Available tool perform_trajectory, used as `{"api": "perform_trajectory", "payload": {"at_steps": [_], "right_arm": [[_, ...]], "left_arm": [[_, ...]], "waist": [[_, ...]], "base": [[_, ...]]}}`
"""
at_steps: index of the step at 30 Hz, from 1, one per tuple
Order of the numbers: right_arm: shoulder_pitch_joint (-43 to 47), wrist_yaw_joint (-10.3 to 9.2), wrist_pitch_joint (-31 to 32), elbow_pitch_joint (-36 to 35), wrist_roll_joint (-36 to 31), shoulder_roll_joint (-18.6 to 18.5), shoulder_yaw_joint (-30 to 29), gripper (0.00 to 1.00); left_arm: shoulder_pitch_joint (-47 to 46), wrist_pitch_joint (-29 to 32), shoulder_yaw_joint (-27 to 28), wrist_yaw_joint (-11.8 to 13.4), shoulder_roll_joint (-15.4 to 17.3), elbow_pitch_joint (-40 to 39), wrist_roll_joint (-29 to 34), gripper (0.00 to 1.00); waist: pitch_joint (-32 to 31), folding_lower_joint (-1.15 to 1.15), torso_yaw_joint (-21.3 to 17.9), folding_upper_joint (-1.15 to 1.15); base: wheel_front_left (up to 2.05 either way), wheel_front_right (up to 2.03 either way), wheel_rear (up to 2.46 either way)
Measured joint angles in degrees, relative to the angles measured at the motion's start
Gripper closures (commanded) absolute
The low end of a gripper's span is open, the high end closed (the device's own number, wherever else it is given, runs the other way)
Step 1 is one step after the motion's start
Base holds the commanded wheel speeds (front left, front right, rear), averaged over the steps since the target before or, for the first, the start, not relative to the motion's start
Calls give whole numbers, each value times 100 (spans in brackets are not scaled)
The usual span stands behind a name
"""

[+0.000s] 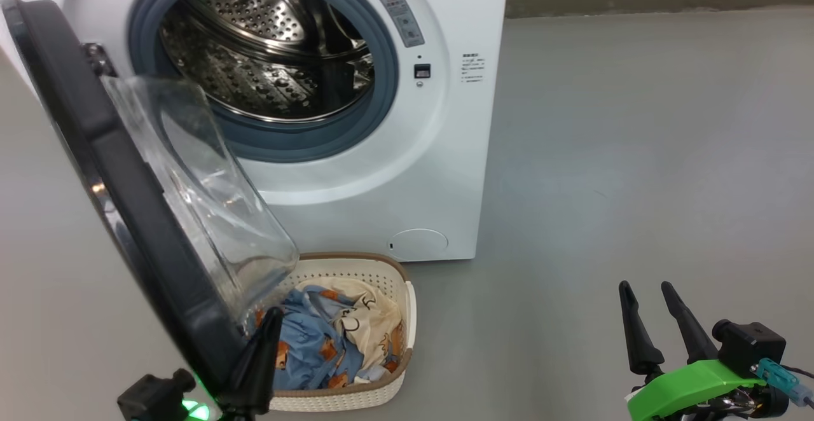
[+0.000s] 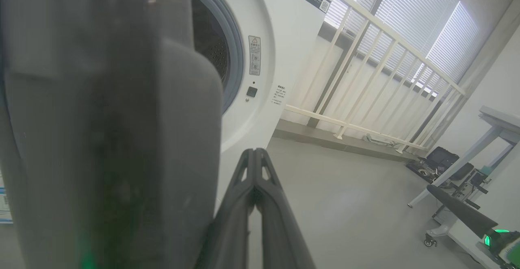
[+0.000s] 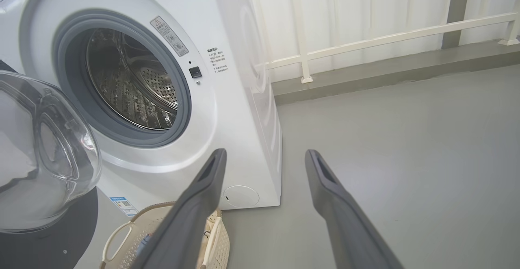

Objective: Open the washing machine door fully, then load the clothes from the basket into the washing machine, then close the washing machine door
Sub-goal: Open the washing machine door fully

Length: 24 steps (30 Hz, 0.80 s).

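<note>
- Head view: you have the washing machine (image 1: 445,154) ahead with its door (image 1: 127,205) swung wide to the left; the clear glass bowl (image 1: 203,205) of the door bulges toward the steel drum (image 1: 267,52)
- The basket (image 1: 356,258) sits on the grey floor (image 1: 636,154) just in front of the machine, partly under the door's lower edge; the clothes (image 1: 331,338) lie inside it, a blue piece with bears beside a cream one
- Your left gripper (image 1: 273,316) is at the lower left, fingers clenched together on nothing, right beside the door's bottom rim and above the basket's left side; whether it touches the door you cannot tell
- Your right gripper (image 1: 645,287) is at the lower right over bare floor, fingers spread apart and empty, well away from the basket
- Left wrist view: the left gripper (image 2: 255,155) has its two fingers pressed flat together; the dark edge of the door (image 2: 101,139) looms close on the left; the washing machine (image 2: 284,37) front and a white railing (image 2: 365,57) lie beyond
- Right wrist view: the right gripper (image 3: 265,152) stands spread wide, holding nothing; between and past its fingers you see the washing machine (image 3: 227,98), its drum (image 3: 130,86) and the round flap (image 3: 241,196); the basket (image 3: 118,236) is low on the left, under the glass bowl (image 3: 48,151)
</note>
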Motion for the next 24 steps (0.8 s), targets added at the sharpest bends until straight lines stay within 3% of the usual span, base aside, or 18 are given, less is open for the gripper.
{"api": "perform_trajectory", "payload": {"at_steps": [6,24], "right_arm": [[-1,0,0,15,0,10,1,0],[0,0,0,30,27,74,-2,0]], "left_arm": [[146,-7,104,16,133,-36,0,100],[486,59,667,526,599,-490,-124,100]], "waist": [[0,0,201,-1],[-74,0,992,0]], "base": [[0,0,0],[0,0,0]]}}
